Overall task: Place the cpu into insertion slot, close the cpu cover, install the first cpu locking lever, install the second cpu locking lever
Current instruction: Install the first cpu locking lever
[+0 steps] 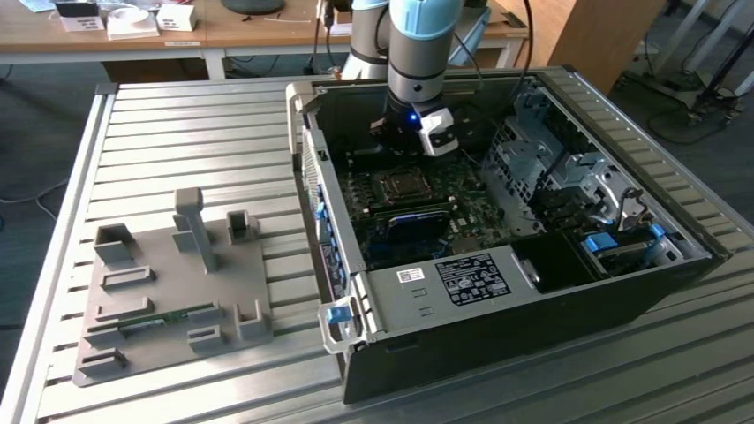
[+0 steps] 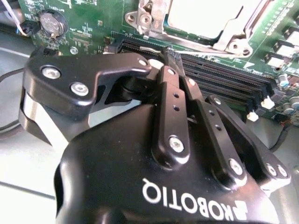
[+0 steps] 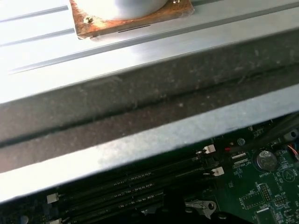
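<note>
— Where is the pincer point(image 1: 398, 146) right now?

— I have it down inside the open computer case point(image 1: 495, 336), hanging over the green motherboard point(image 2: 93, 23) and near the cpu cover point(image 2: 229, 37). In the second wrist view the black memory slots point(image 2: 224, 77) run between the pincer and the cover.

— Is it open, and is it holding anything?

— No, it's shut and holding nothing. The pincer's own black body blocks much of the second wrist view, but its fingers show there.

— And the cpu?

— In the second wrist view the cover looks to lie flat on the socket. A pale, glaring square fills its window, and I take that to be the cpu point(image 2: 205, 14). The pincer looks clear of the cover from here.

— The locking levers?

— I can't make them out around the cover well enough to say how they sit.

— Anything else close to the cover?

— A round coin battery point(image 2: 52, 23) sits on the board, off to one side of the cover. In the first wrist view I see the same battery, the memory slots and a bright metal wall of the case.

— And outside?

— The case lies on a slatted metal surface point(image 1: 177, 132). A grey fixture tray point(image 1: 177, 291) rests there too, well apart from the cover, towards the exterior view's left.
</note>
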Motion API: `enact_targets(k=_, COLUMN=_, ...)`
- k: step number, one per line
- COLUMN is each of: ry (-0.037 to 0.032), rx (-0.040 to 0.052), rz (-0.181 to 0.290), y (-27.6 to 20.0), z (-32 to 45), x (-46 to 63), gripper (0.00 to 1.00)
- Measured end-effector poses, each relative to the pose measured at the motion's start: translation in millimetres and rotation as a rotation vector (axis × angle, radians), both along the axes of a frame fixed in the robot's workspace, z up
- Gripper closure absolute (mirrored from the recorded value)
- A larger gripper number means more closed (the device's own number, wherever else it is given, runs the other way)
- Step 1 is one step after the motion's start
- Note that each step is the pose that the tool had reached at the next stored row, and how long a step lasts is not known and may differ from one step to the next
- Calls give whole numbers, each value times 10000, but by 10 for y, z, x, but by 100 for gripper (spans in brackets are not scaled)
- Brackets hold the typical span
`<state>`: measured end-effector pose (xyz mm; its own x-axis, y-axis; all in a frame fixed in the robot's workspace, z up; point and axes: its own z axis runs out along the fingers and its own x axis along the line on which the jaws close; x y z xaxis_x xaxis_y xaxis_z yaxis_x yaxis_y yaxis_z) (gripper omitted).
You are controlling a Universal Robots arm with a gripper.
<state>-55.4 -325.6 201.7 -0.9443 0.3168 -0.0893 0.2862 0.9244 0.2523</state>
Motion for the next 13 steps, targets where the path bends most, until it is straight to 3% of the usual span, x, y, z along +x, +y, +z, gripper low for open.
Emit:
enact_targets(k=8, ry=-10, rx=141, rz=-129, y=4, z=-5, x=-5, gripper=89)
enact_targets(k=13, ry=-24, rx=150, rz=-143, y=4, z=-18, x=-6, gripper=89)
